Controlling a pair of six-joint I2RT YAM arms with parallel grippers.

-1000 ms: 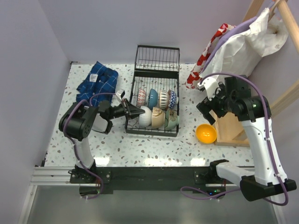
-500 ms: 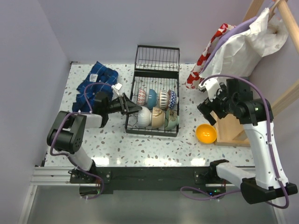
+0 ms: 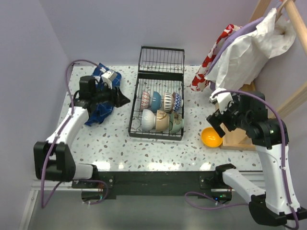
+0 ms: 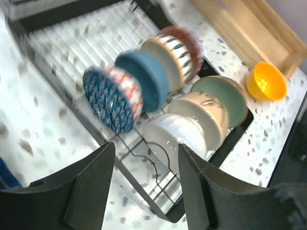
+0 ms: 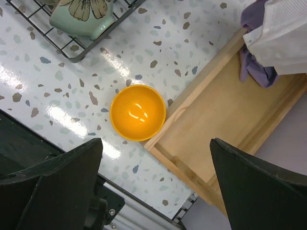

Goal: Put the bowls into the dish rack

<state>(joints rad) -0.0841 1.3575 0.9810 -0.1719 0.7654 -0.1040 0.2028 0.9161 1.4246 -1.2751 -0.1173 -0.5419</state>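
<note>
The black wire dish rack stands mid-table with several bowls on edge in two rows, a white bowl at the near left. An orange bowl sits upright on the table to the right of the rack, touching the wooden tray. My left gripper hovers left of the rack, open and empty. In the left wrist view the left gripper faces the white bowl and the rack's edge. My right gripper hangs wide open above the orange bowl, holding nothing.
A crumpled blue cloth lies under the left arm. A red-and-white cloth and white fabric hang from a wooden frame at the back right. The wooden tray borders the orange bowl. Purple walls close in the left and back.
My left gripper has opened and drawn back leftward from the rack, leaving the white bowl standing in it. The right arm has shifted slightly nearer the orange bowl.
</note>
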